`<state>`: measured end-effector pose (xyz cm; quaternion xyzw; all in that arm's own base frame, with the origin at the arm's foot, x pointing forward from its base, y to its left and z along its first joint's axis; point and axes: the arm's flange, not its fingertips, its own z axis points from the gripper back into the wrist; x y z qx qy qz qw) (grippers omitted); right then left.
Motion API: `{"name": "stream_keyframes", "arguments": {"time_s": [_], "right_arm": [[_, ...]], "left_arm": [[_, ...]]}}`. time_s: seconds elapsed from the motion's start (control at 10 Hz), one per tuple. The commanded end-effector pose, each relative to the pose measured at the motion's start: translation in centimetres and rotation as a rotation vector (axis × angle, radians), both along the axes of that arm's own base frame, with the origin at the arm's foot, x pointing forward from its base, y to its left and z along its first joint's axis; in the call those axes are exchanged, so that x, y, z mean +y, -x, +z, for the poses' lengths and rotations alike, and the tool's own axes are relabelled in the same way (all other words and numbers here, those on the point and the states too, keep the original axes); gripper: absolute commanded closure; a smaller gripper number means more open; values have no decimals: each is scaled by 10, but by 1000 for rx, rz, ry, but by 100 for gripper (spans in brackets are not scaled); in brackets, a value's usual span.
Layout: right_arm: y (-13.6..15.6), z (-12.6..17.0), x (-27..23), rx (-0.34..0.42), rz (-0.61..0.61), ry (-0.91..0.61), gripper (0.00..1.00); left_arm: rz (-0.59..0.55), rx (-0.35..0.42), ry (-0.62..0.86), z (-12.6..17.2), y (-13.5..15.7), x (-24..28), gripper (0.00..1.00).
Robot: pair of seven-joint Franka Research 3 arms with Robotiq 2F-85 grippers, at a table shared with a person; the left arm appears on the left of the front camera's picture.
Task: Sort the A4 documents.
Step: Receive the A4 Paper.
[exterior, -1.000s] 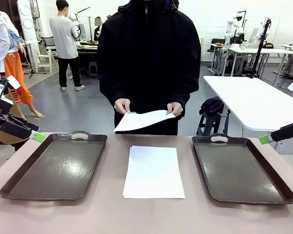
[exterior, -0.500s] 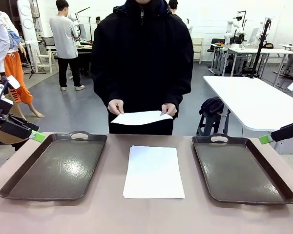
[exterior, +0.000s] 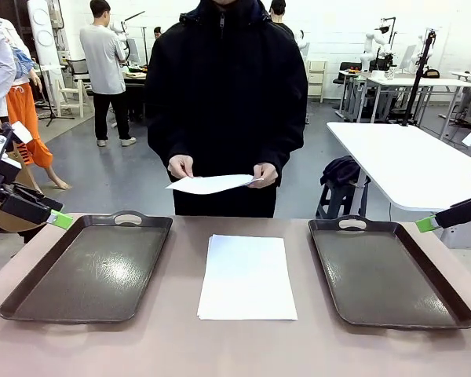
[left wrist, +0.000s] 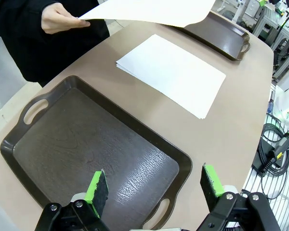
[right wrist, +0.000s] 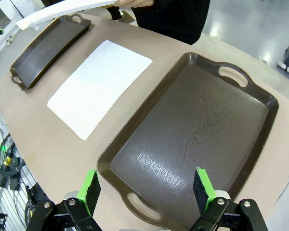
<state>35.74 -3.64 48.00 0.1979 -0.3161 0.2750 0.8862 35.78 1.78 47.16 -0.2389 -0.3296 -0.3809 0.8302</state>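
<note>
A person in a black coat stood at the upper centre of the front view, holding a single thin white A4 sheet (exterior: 208,184) between both hands (exterior: 180,166). Over the last second that sheet had levelled out, from tilted with its face toward the camera to almost flat and edge-on, and it sat slightly higher in the frame.

The stack of white A4 documents (exterior: 246,276) lay unmoved at the centre of the tan table (exterior: 235,349), between the dark brown rectangular left tray (exterior: 94,271) and its twin, the right tray (exterior: 388,275), both bare.

The left gripper (left wrist: 154,182) hung above the left tray with its green pads wide apart and empty. The right gripper (right wrist: 146,186) did the same above the right tray.

The levelled sheet looked ready to be offered or shown, so sorting seemed about to begin.
</note>
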Motion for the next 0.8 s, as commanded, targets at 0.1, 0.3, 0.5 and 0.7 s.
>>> {"name": "stream_keyframes", "arguments": {"time_s": [0.1,0.3,0.5,0.7], "right_arm": [[-1,-1,0,2,7,-10,0],[-1,-1,0,2,7,-10,0],[-1,-1,0,2,7,-10,0],[-1,-1,0,2,7,-10,0]], "left_arm": [[-17,-18,16,0,-1,2,0],[-17,-18,16,0,-1,2,0],[-17,-18,16,0,-1,2,0],[-17,-18,16,0,-1,2,0]]}}
